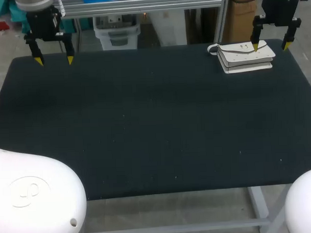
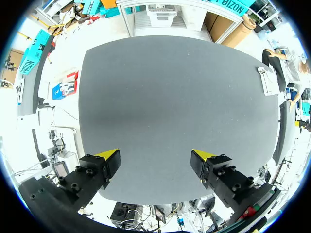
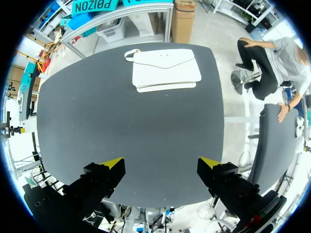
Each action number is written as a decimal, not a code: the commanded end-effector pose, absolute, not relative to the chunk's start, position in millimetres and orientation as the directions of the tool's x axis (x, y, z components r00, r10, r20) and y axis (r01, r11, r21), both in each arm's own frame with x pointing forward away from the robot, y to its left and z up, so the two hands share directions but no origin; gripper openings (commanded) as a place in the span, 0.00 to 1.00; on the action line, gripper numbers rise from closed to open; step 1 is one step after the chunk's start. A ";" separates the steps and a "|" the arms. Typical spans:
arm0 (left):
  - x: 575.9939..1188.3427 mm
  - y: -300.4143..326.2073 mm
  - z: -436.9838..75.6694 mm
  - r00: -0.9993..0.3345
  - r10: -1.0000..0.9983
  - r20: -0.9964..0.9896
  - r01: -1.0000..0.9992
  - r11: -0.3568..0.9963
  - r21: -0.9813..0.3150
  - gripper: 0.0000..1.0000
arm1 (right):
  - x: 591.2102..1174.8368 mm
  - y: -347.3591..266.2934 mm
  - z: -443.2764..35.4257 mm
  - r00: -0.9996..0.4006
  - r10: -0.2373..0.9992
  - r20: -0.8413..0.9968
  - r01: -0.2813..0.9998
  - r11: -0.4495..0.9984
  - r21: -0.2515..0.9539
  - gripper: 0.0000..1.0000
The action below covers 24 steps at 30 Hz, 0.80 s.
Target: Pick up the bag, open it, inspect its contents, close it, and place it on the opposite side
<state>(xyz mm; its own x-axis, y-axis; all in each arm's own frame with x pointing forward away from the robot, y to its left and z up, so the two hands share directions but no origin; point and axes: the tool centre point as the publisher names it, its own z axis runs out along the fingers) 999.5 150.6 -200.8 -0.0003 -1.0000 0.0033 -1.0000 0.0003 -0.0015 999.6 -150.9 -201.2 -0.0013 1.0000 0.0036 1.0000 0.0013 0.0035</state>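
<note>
A white flap bag (image 1: 245,57) lies shut and flat on the black table (image 1: 145,122) at its far right corner, its strap curled at the bag's left end. My right gripper (image 1: 270,44) hangs open high above the table, on the near side of the bag. In the right wrist view the bag (image 3: 166,70) lies far ahead of the open right gripper (image 3: 162,163). My left gripper (image 1: 54,60) hangs open above the left part of the table, holding nothing. In the left wrist view the left gripper (image 2: 155,154) is open over bare tabletop, and the bag (image 2: 270,81) shows as a thin white shape at the table's far side.
The black tabletop (image 3: 121,126) bears nothing but the bag. An aluminium frame (image 1: 141,7) runs just behind the table's far edge. My arms' white bases (image 1: 35,197) stand at the near corners.
</note>
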 end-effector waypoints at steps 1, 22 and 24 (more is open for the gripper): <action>999.5 150.3 -200.3 0.000 -1.000 0.002 -1.000 0.000 -0.001 1.00 | 1000.2 -150.3 -200.5 -0.001 1.000 0.002 1.000 0.001 0.001 1.00; 996.6 145.4 -201.4 -0.098 -0.995 0.028 -0.995 0.097 -0.028 1.00 | 1000.2 -150.3 -200.5 -0.001 1.000 0.002 1.000 0.001 0.001 1.00; 994.2 143.2 -202.6 -0.142 -0.989 0.036 -0.989 0.140 -0.045 1.00 | 1002.8 -152.5 -201.2 -0.027 0.999 0.030 1.000 0.026 0.017 1.00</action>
